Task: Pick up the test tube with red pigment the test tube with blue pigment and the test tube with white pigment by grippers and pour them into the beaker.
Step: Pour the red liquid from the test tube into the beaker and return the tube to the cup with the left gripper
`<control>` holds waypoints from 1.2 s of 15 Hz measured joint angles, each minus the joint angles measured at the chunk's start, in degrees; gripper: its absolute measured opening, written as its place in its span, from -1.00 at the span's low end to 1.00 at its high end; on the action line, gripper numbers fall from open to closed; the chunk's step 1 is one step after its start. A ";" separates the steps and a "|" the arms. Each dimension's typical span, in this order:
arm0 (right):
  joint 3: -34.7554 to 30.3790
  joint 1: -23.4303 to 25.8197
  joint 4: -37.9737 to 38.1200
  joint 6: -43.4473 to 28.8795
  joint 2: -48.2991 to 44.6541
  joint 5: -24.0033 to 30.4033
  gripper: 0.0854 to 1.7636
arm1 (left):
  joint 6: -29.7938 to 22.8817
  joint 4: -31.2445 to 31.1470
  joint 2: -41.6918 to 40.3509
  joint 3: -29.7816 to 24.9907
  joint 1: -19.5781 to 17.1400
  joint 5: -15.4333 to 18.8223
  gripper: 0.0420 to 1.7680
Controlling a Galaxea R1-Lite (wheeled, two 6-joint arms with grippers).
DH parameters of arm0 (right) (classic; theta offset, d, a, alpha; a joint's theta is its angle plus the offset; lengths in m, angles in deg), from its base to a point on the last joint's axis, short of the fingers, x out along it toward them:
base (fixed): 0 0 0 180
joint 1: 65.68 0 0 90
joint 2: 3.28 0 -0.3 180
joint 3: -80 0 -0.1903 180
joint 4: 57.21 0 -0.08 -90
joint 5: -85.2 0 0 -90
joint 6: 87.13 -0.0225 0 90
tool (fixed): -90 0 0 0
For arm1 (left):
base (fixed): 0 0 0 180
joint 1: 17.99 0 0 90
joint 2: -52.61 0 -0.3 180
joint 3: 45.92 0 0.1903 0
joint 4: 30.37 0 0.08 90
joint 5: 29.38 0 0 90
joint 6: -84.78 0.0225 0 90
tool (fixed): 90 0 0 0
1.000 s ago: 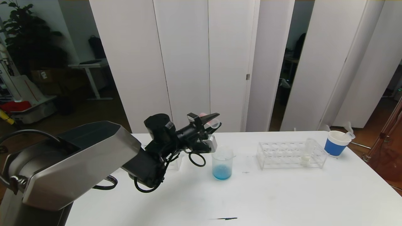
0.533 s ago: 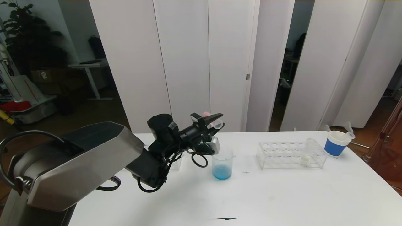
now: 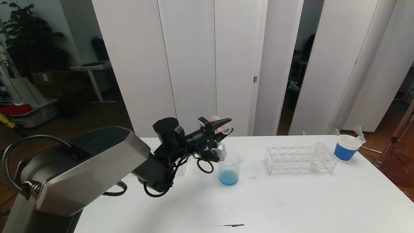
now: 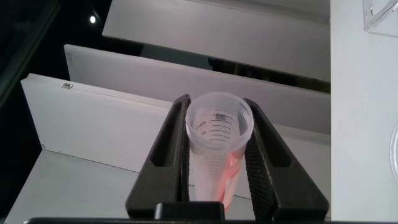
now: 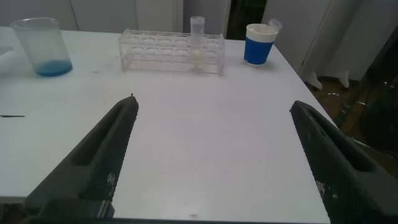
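Observation:
My left gripper is shut on the test tube with red pigment, held nearly level above and just behind the beaker, which has blue liquid at its bottom. In the left wrist view the tube's open mouth faces outward between the fingers, with red liquid low inside. The test tube with white pigment stands in the clear rack. No test tube with blue pigment is in view. My right gripper hangs open over the table's near side, holding nothing.
A blue-and-white paper cup stands at the far right, beyond the rack. A small clear stand sits behind the left arm. A dark mark lies near the table's front edge. White wall panels rise behind the table.
My left gripper has drifted a little to the right with the red tube, ending closer over the beaker. Nothing else has moved.

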 joint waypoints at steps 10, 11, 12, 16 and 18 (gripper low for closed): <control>0.00 0.00 0.02 0.02 0.00 0.00 0.98 | 1.69 0.35 1.05 2.61 -0.68 2.01 -0.35; 0.00 0.04 0.00 0.02 0.00 0.00 0.98 | 1.85 0.35 1.16 2.83 -0.73 2.01 -0.35; 0.00 0.04 0.00 0.02 0.00 0.00 0.98 | 2.05 0.35 1.24 2.96 -0.73 2.01 -0.35; 0.00 0.01 0.00 0.00 0.00 -0.02 0.98 | 2.51 0.38 1.32 3.49 -0.73 2.07 -0.35; 0.00 0.00 0.02 0.02 0.00 0.00 0.98 | 2.54 0.35 1.40 3.83 -0.62 2.07 -0.35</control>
